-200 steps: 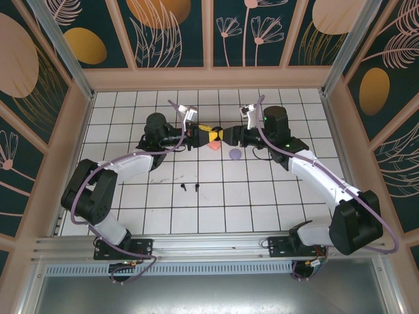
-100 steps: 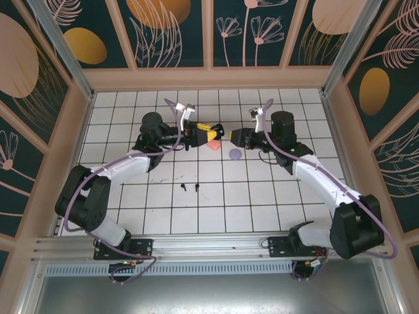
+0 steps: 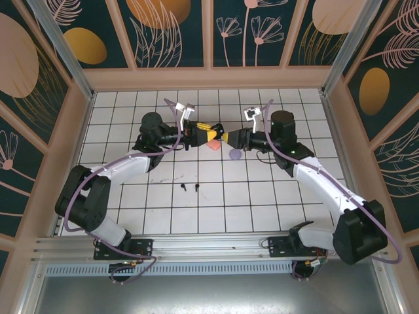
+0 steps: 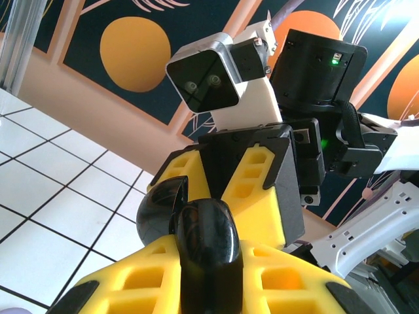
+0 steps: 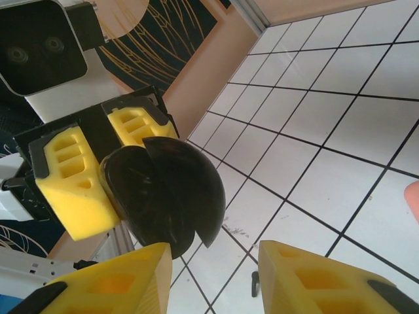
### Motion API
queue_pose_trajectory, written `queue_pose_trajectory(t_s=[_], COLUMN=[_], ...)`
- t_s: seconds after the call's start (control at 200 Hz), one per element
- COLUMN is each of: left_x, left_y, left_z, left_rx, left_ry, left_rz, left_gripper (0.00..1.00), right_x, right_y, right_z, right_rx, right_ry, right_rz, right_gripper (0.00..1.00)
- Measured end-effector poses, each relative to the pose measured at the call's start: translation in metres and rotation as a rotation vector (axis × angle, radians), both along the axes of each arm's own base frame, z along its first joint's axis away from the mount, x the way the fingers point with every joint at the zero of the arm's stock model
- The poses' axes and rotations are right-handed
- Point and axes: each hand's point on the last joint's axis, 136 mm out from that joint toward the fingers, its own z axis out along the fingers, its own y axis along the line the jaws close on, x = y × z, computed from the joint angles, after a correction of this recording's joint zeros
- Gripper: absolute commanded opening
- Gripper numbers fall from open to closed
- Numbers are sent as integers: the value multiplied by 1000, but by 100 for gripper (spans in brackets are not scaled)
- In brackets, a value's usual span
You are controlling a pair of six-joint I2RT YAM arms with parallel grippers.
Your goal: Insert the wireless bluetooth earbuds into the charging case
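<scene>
Two black earbuds (image 3: 184,188) lie close together on the white gridded table (image 3: 275,203), well apart from both arms' tips. The black charging case (image 5: 163,196), its lid swung open, is held above the table, clamped by the left gripper (image 3: 209,135). The right gripper (image 5: 213,255) is spread just before the case, with nothing between its yellow fingers. A salmon-pink disc (image 3: 214,148) and a lilac disc (image 3: 235,154) rest on the tiles near the case.
</scene>
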Motion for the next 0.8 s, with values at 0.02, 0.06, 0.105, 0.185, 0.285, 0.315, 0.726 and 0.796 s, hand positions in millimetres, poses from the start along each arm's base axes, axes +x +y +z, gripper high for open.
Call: queue_pose_trajectory(t_s=[0.02,0.06,0.105,0.185,0.285,0.315,0.726,0.796], left_x=[0,0,0,-1,-1,-2,-2,-2], left_y=[0,0,0,0,0,0,0,0], left_z=[0,1,1,1,1,1,3,3], left_rx=[0,-2,-2,-4,-3,-3,-10,-10], left_ry=[0,-3,-4,-4,-3,-4,-2,-1], left_rz=[-1,-1,-1,-2,-6,-8,-13,-12], left_gripper=[0,0,0,0,0,0,0,0], right_x=[0,2,3,5,8,9,13,14], right_y=[0,1,1,2,4,4,6,8], right_z=[0,-1,-2,-4,-4,-3,6,4], right_rx=[0,0,-1,-1,2,2,18,18], right_ry=[1,3,7,16,24,24,2,11], right_rz=[0,0,-1,-2,-4,-4,-8,-6], right_gripper=[38,38,37,37,36,36,30,30])
